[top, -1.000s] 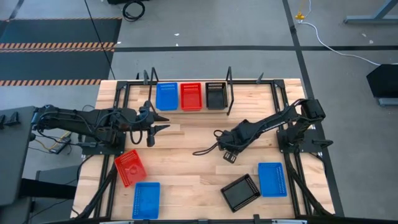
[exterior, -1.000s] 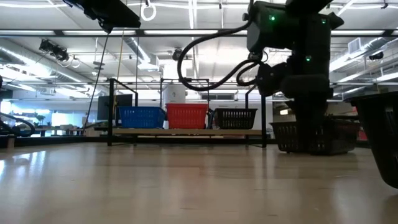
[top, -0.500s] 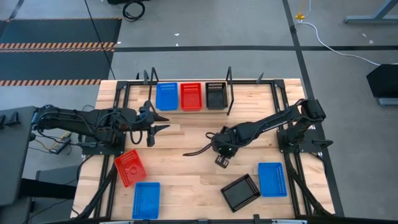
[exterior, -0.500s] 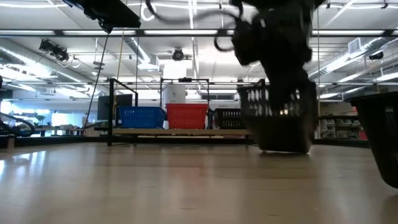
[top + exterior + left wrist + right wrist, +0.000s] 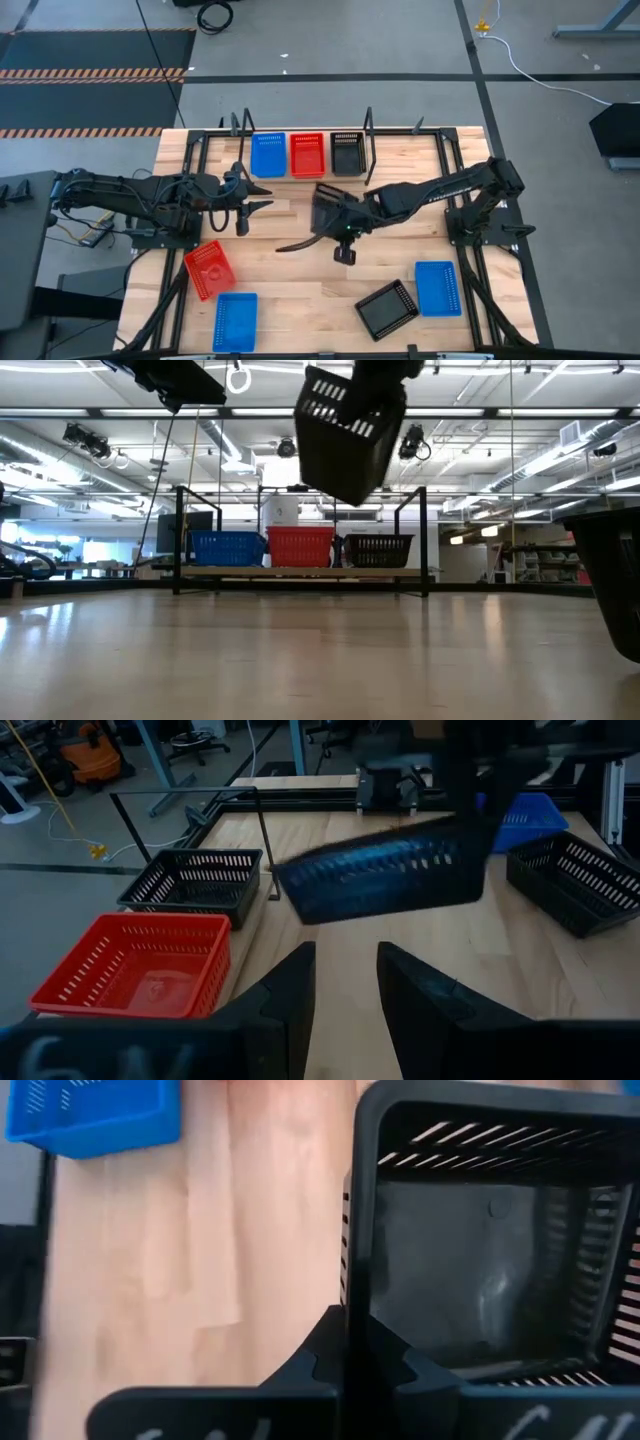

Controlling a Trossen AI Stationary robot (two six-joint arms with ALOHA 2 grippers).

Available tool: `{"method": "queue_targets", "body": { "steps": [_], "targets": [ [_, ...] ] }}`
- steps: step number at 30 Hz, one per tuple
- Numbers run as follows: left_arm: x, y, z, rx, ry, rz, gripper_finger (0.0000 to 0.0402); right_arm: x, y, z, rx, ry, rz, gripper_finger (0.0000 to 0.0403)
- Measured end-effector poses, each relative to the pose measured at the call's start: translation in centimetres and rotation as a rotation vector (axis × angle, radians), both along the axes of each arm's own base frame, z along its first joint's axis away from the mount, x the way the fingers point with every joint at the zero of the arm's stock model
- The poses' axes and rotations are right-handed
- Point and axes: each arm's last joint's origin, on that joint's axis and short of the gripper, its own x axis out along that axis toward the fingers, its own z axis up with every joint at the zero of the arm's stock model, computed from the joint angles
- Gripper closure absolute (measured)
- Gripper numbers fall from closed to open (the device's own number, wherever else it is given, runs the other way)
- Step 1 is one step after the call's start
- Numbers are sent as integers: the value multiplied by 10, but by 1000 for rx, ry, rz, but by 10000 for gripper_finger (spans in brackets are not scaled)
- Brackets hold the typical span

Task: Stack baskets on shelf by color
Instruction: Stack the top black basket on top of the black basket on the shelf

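Note:
My right gripper is over the middle of the table, shut on a black basket, which shows high and tilted in the low view. The shelf at the far edge carries one blue basket, one red and one black, resting on their bottoms side by side. A red basket, a blue one, a black one and another blue one lie on the near half of the table. My left gripper waits open at the left, touching nothing. My right gripper holds the black basket by one side wall at its rim, pinched with one finger inside the basket and one outside. The basket is lifted clear of the table and hangs tilted.
Black wire uprights stand at both ends of the shelf. Metal frame rails run along the table's left and right sides. A loose cable hangs under my right arm. Bare wood lies between the shelf and the near baskets.
My right gripper has carried the black basket from low over the table's right-centre toward the left, lifting it well up. The basket has tipped as it rose. My left arm has kept still.

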Motion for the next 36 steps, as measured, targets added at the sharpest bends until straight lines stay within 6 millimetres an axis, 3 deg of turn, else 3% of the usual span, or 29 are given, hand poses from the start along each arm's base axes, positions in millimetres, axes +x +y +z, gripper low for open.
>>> {"method": "queue_targets", "body": {
  "steps": [7, 24, 30, 36],
  "targets": [
    [0, 0, 0, 1, 0, 0, 285, 1, -39, 3, -175, 50, 102, 394],
    [0, 0, 0, 10, 2, -3, 285, -17, -147, -2, -322, 245, -20, 394],
    [0, 0, 0, 10, 1, -3, 285, -23, -166, -15, -333, 283, -16, 394],
    [0, 0, 0, 9, 2, -3, 285, -27, -170, -30, -344, 308, 19, 394]
  ]
}}
